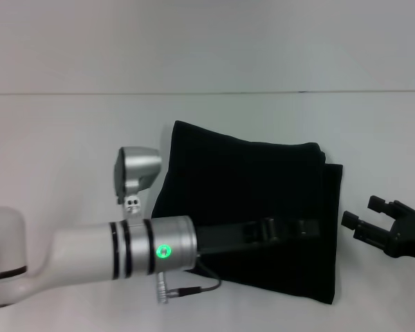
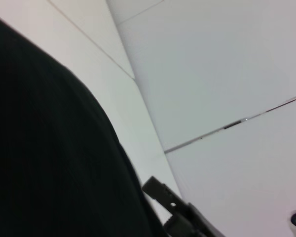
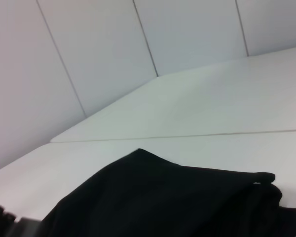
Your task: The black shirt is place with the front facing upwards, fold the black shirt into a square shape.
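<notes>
Lying on the desk: you see the black shirt (image 1: pixel 252 221) folded into a rough rectangle on the white desk (image 1: pixel 55 138), near the middle and a little toward your right side.
Shirt layers: the top fold sits slightly short of the layer under it along the right edge, so a strip of the lower layer shows there.
Lettering: none shows; only plain black cloth faces up.
Left hand: your left hand (image 1: pixel 290 228) reaches across over the shirt from the left, low above its near half; black against black, so you cannot tell whether its fingers are apart or together.
Right hand: your right hand (image 1: pixel 365 218) hovers over bare desk just beside the shirt's right edge, apart from the cloth, fingers spread and holding nothing.
Right wrist view: the shirt's (image 3: pixel 177 202) folded corner sits raised above the layer under it.
</notes>
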Controlling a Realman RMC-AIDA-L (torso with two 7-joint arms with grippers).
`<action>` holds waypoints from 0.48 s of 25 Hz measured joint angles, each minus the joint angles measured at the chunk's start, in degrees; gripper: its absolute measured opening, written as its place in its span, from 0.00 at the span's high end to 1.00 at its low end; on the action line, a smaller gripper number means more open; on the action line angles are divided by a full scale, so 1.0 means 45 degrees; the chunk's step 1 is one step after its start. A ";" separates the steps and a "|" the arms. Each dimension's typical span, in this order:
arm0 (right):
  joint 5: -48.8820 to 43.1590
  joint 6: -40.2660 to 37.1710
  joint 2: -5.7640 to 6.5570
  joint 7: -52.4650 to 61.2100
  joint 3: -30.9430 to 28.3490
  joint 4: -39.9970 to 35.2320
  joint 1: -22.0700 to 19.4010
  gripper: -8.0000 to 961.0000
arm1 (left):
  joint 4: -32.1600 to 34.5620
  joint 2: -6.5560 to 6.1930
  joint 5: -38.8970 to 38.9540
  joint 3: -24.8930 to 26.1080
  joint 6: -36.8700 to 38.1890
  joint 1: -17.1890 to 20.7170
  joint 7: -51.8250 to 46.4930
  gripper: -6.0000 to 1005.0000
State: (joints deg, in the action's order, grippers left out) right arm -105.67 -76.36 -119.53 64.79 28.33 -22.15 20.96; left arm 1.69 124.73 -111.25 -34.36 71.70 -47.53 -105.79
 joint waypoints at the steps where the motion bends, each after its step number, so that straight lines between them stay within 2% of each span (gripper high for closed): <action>1: 0.0002 0.0062 0.0011 0.0075 -0.0021 -0.0001 0.0030 0.10 | 0.0128 -0.0004 0.0000 -0.0015 0.0023 0.0159 0.0003 0.86; 8: 0.0008 0.0246 0.0048 0.1416 -0.0354 -0.0093 0.0211 0.10 | 0.1526 -0.0073 -0.0008 -0.0048 0.0990 0.1280 0.0148 0.56; 10: 0.0010 0.0245 0.0205 0.2669 -0.0543 -0.0131 0.0274 0.10 | 0.2238 -0.0090 -0.0025 -0.0122 0.1613 0.1648 0.0798 0.48; 12: -0.0066 0.0084 0.0566 0.4408 -0.0550 -0.0141 0.0446 0.10 | 0.3306 -0.0108 -0.0034 -0.0193 0.2460 0.2221 0.1804 0.40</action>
State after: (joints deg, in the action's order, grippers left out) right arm -105.97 -75.98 -116.99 84.62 25.85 -22.78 22.97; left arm 16.57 124.24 -111.40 -35.23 82.77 -37.53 -97.67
